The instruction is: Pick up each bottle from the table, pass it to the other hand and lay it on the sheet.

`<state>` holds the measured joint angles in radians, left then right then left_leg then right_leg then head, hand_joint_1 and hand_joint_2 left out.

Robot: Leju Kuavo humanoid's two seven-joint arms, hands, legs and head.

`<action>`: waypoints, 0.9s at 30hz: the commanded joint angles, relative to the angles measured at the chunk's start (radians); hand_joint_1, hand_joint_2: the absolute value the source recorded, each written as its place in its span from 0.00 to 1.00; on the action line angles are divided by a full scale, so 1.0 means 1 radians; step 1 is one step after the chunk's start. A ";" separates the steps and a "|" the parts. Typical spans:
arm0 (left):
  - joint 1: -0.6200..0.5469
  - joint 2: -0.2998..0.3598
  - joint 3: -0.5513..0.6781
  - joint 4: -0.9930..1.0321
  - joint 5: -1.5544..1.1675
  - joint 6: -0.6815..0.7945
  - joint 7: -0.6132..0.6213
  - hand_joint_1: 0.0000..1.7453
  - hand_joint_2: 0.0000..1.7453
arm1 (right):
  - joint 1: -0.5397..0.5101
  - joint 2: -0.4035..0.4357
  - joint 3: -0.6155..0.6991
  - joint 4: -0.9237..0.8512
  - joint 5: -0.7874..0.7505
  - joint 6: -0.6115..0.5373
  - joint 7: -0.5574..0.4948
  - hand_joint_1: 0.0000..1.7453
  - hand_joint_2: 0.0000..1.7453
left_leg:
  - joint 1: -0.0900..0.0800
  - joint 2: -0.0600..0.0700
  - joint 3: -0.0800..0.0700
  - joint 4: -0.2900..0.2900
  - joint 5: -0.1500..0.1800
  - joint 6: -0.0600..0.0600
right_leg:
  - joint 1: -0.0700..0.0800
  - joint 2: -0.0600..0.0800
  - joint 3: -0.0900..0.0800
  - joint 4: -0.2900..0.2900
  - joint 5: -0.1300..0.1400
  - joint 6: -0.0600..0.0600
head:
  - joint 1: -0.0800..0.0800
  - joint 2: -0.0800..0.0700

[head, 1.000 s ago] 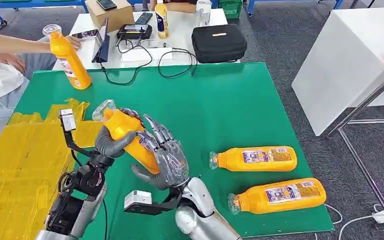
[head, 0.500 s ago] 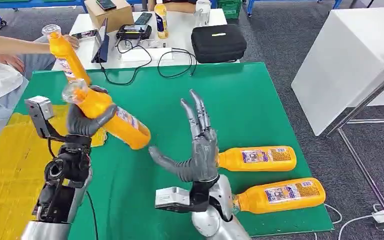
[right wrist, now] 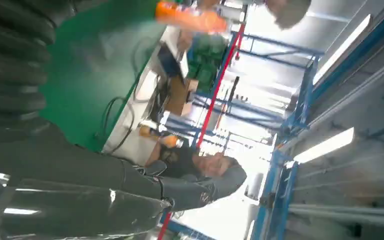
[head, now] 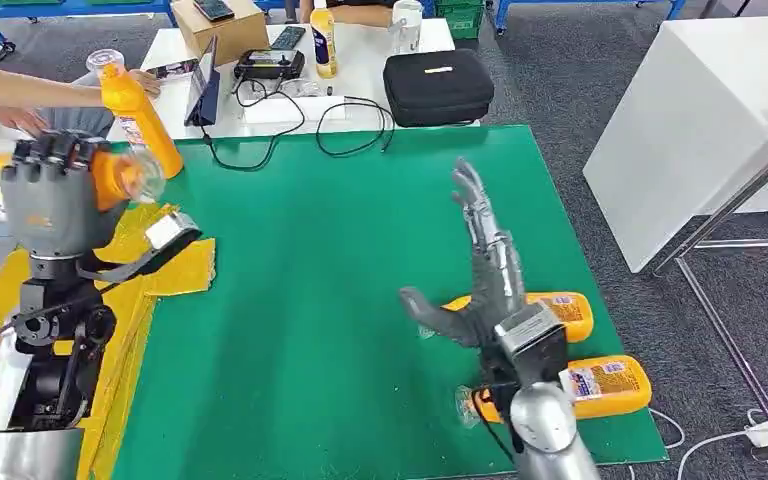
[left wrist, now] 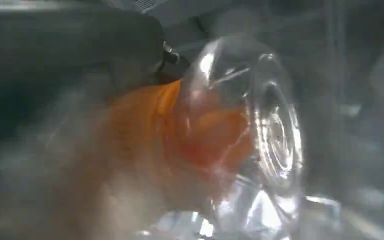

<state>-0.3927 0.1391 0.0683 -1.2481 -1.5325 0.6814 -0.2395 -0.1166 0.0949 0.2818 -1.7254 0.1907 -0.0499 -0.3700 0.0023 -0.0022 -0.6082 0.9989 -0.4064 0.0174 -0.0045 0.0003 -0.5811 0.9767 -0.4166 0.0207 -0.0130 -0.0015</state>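
The robot's left hand (head: 55, 195) gripped an orange bottle (head: 120, 178) above the yellow sheet (head: 45, 300) at the table's left, while its right hand (head: 480, 290) hung empty, fingers spread. A hasty release could send the bottle rolling off.

Left hand (head: 52, 192) around an orange bottle (head: 118, 178) over the yellow sheet (head: 130, 300); right hand (head: 480, 275) empty, fingers spread.

A robotics test lab or workshop: a counter (head: 380, 300) under green matting stands on grey carpet, with a white desk (head: 360, 60) behind it carrying a black case (head: 438, 86), cables (head: 350, 120) and electronics, and blue metal racking (right wrist: 280, 130) under strip lights.
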 commanded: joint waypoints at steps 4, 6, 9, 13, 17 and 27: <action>0.015 0.170 -0.213 0.280 -0.038 0.017 0.119 1.00 1.00 | -0.035 -0.078 -0.110 0.067 -0.030 0.019 0.001 0.00 1.00 | 0.001 0.000 0.003 -0.001 -0.001 -0.001 | 0.001 -0.001 0.003 -0.001 -0.001 0.000 | 0.000 0.000; 0.035 0.187 -0.286 0.332 -0.038 0.017 0.165 1.00 1.00 | -0.033 -0.080 -0.118 0.085 -0.042 0.026 0.001 0.00 1.00 | 0.001 0.001 0.006 -0.001 -0.002 -0.001 | 0.001 0.000 0.006 -0.002 -0.002 0.000 | 0.000 0.000; 0.052 0.182 -0.313 0.360 -0.038 0.017 0.190 1.00 1.00 | -0.032 -0.084 -0.110 0.098 -0.039 0.032 -0.003 0.00 1.00 | 0.002 0.000 0.008 -0.002 -0.003 -0.001 | 0.002 0.000 0.009 -0.004 -0.002 0.000 | 0.000 0.000; 0.064 0.140 -0.276 0.482 0.016 0.017 0.155 1.00 1.00 | -0.037 -0.080 -0.086 0.121 -0.048 0.034 -0.008 0.00 1.00 | 0.002 0.003 0.007 -0.001 -0.003 -0.001 | 0.002 0.002 0.007 -0.003 -0.001 0.000 | 0.000 0.000; 0.076 0.093 -0.170 0.491 0.067 0.017 0.076 1.00 1.00 | -0.036 -0.076 -0.078 0.135 -0.049 0.030 -0.010 0.00 1.00 | 0.000 0.001 0.003 -0.001 -0.001 0.000 | 0.000 0.000 0.003 -0.002 -0.001 0.000 | 0.000 0.000; -0.051 -0.022 0.105 0.782 0.493 -0.053 -0.328 1.00 1.00 | -0.043 -0.061 -0.057 0.151 -0.047 0.027 -0.010 0.00 1.00 | 0.002 -0.002 0.003 0.000 -0.001 -0.001 | 0.001 -0.002 0.004 -0.002 -0.001 0.000 | 0.000 0.000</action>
<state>-0.3218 0.2265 -0.0391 -0.7369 -1.1998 0.6959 -0.4445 -0.1217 0.0301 0.1995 -1.6514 0.1442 -0.0168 -0.3803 0.0025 -0.0028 -0.6097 0.9990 -0.4062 0.0176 -0.0044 -0.0002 -0.5823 0.9767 -0.4166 0.0208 -0.0130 -0.0015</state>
